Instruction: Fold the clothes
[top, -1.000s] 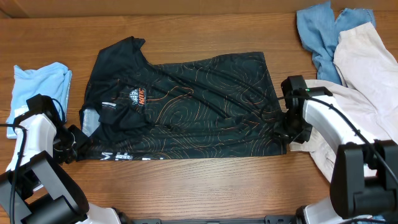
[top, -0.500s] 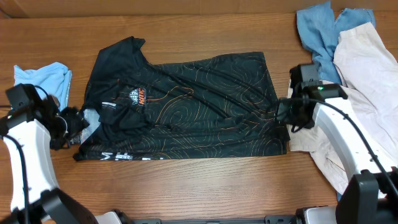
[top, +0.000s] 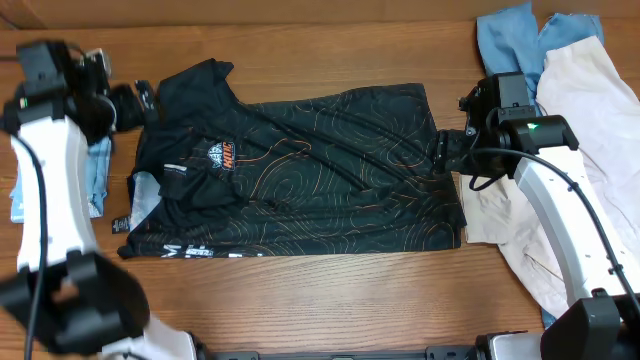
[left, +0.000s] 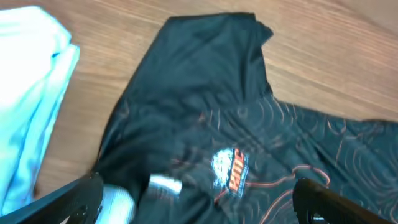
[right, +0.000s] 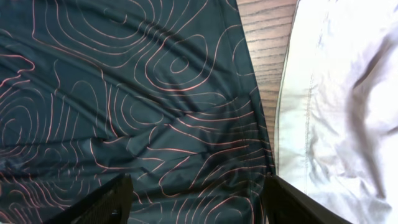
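The black garment (top: 290, 175) with thin orange contour lines lies spread flat in the middle of the table, folded lengthwise, with white lettering along its near edge. Its chest logo (left: 230, 171) shows in the left wrist view. My left gripper (top: 140, 100) hovers open over the garment's far-left sleeve, its fingers (left: 81, 199) wide apart and nothing between them. At the garment's right edge my right gripper (top: 440, 150) stands open above the fabric (right: 137, 93), holding nothing.
A light blue cloth (left: 31, 93) lies at the left edge, partly hidden under my left arm. A blue garment (top: 510, 50) and a beige one (top: 590, 110) are piled at the right, the beige (right: 342, 93) touching the black garment's right edge. Bare wood runs along the near edge.
Both grippers opened and let go of the black garment's near edge. The left arm swung to the far left corner. The right gripper moved back along the right edge.
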